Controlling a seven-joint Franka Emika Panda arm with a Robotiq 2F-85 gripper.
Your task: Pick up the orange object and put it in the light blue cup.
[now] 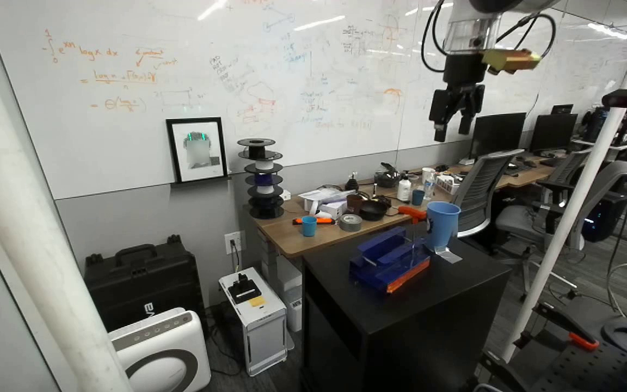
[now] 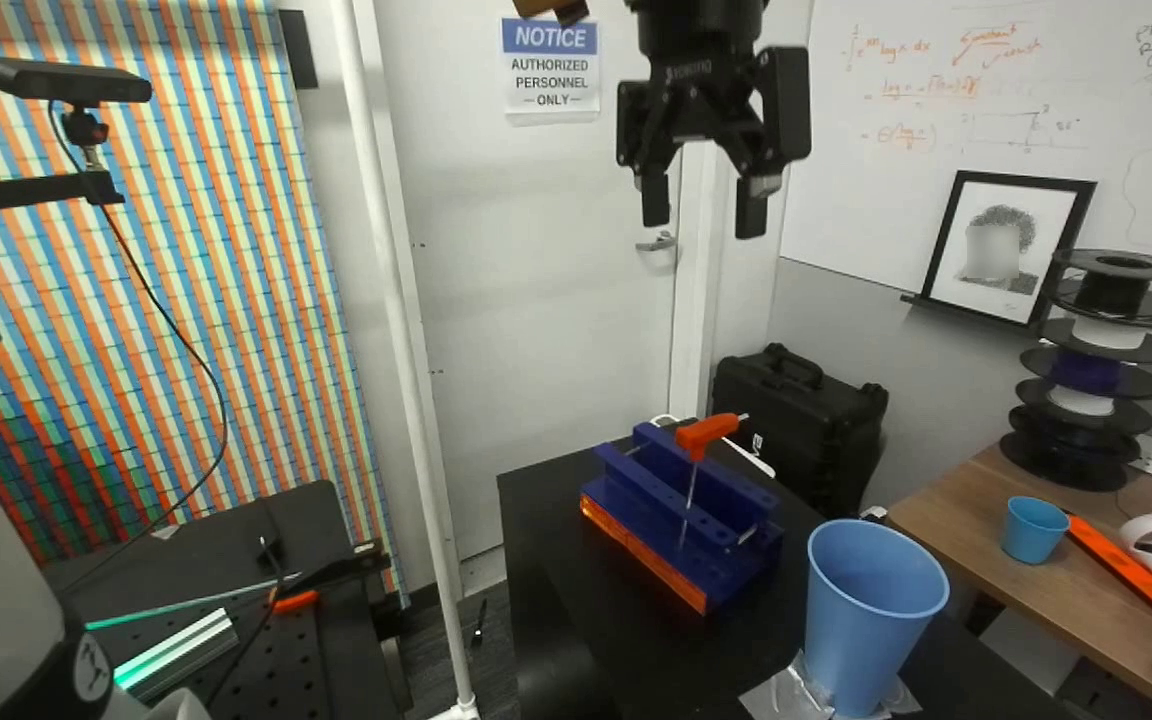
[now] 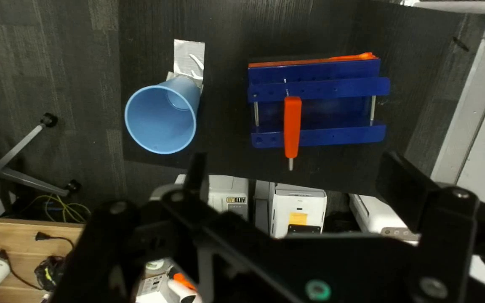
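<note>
The orange T-handle tool (image 3: 292,126) stands in a dark blue rack (image 3: 326,89), well below the gripper (image 2: 704,215), whose fingers (image 2: 751,208) are spread wide around bare air. Also below, off to one side, the light blue cup (image 2: 871,625) shares the black cabinet top (image 1: 438,283). A wooden desk (image 1: 283,234) and whiteboard (image 1: 313,92) lie farther out. In the wrist view, the cabinet's edge runs beneath the fingers; the way down to the tool is open.

The claw (image 2: 704,208) is hanging below the wrist (image 1: 474,34), pointing downward, its two fingers (image 2: 655,200) standing well apart (the gap is showing in every view).
</note>
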